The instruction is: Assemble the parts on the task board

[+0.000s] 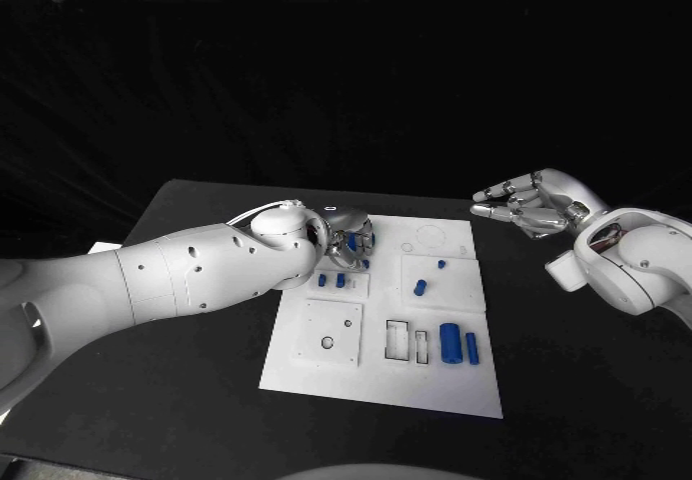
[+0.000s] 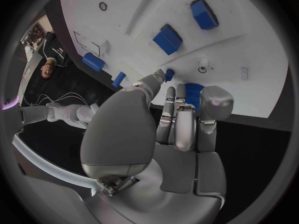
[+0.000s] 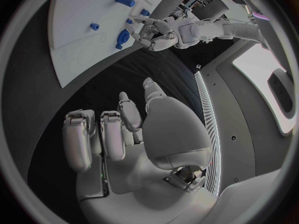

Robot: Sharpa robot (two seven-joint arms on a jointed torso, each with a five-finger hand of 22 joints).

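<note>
head view: left hand (image 1: pixel 343 238) down over the task board's (image 1: pixel 378 385) far left corner, seemingly to work a blue part (image 1: pixel 353 264) there; right hand (image 1: pixel 528 207) off the board, curled in, holding nothing.

left wrist view: fingers (image 2: pixel 169 115) curled over a blue part (image 2: pixel 193 92); cannot tell whether pinched.

right wrist view: fingers (image 3: pixel 102 137) bent over bare black table (image 3: pixel 118 79).

White task board (image 1: pixel 378 385) with blue parts (image 1: pixel 450 343) on black table (image 1: pixel 577 380); silver hands.
</note>
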